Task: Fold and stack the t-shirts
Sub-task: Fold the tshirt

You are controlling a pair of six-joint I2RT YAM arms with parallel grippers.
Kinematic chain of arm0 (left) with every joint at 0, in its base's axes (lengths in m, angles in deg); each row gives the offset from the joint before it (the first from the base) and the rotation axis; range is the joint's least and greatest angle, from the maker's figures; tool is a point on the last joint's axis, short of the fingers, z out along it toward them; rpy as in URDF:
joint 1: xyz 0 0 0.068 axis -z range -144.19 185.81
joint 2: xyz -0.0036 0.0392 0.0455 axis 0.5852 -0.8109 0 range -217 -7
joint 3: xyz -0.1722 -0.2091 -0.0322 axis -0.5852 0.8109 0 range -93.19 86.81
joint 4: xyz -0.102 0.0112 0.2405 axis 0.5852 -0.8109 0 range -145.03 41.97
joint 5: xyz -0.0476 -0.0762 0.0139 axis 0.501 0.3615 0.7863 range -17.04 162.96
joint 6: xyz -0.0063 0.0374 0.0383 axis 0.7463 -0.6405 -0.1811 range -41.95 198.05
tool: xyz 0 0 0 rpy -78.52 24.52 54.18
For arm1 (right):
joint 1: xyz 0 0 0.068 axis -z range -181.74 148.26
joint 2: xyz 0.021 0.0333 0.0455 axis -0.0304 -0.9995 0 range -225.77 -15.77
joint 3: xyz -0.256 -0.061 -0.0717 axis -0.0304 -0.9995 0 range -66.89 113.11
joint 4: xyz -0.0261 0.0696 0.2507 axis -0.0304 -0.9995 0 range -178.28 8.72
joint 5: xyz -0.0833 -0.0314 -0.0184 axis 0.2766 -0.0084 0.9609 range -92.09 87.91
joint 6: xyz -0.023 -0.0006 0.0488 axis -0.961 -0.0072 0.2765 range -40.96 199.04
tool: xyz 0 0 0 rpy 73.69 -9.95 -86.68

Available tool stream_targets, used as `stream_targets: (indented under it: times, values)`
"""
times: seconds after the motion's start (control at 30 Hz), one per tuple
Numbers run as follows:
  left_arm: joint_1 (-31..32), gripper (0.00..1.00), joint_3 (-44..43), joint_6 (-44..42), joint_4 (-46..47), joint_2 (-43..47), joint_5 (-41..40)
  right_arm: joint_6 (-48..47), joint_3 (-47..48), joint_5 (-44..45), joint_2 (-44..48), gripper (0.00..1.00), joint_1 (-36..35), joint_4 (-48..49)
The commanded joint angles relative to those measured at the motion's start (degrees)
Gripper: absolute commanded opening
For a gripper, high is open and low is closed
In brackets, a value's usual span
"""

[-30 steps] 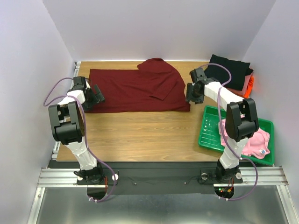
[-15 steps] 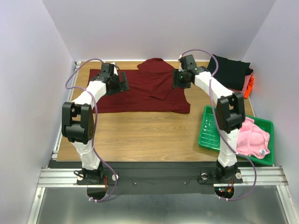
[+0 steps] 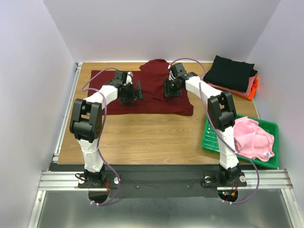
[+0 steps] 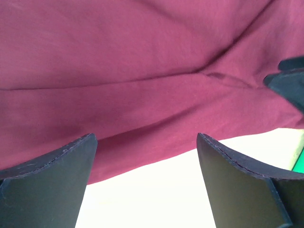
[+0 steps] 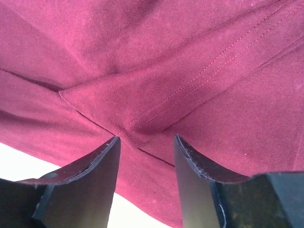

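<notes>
From above, the dark maroon t-shirt (image 3: 159, 103) lies spread flat across the far half of the wooden table (image 3: 142, 137), its long side running left to right, with a rounded flap of cloth bulging past its far edge near the middle. Both arms reach out over it: the left gripper (image 3: 136, 90) hangs over the shirt's middle-left part and the right gripper (image 3: 170, 88) over its middle-right part, the two near each other and facing inward. At the far right corner a folded black t-shirt (image 3: 232, 71) tops a stack, with a salmon t-shirt (image 3: 227, 90) and an orange t-shirt (image 3: 255, 86) showing at its edges below. At the near right a green plastic tray (image 3: 210, 137) holds a crumpled light pink t-shirt (image 3: 254, 138). In the left wrist view, the left gripper (image 4: 145, 142) is spread wide with nothing between its fingers (image 4: 52, 185); maroon cloth (image 4: 142, 71) fills the upper frame, creased along a low ridge, and its edge ends over bright table just in front of the fingertips. In the right wrist view, the right gripper (image 5: 145, 140) stands partly parted, released, with its fingers (image 5: 80, 185) either side of a point where a stitched hem folds across the maroon cloth (image 5: 166, 57); no fabric is bunched between them.
</notes>
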Motion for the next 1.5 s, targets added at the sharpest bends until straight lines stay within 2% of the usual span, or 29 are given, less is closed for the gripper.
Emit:
stream_targets:
  times: [0.0, 0.9, 1.0, 1.33, 1.47]
  values:
    - [0.8, 0.99, -0.2, 0.7, 2.0, -0.7, 2.7, 0.2, 2.6, -1.6, -0.2, 0.53, 0.0, 1.3]
    - [1.2, 0.99, 0.5, 1.0, 1.2, -2.3, 0.8, 1.7, 0.5, -3.0, -2.5, 0.47, -1.7, 1.3]
    - [1.2, 0.99, 0.5, 1.0, 1.2, -2.2, 0.6, 1.5, 0.6, -3.0, -2.8, 0.41, -1.7, 1.3]
    - [1.2, 0.99, 0.7, 1.0, 1.0, -1.9, 0.5, 1.0, 5.5, -1.6, -2.8, 0.14, -1.7, 1.3]
    - [1.2, 0.99, 0.8, 1.0, 0.9, -2.0, 0.6, 0.5, 9.8, -1.7, -4.6, 0.13, -1.7, 1.2]
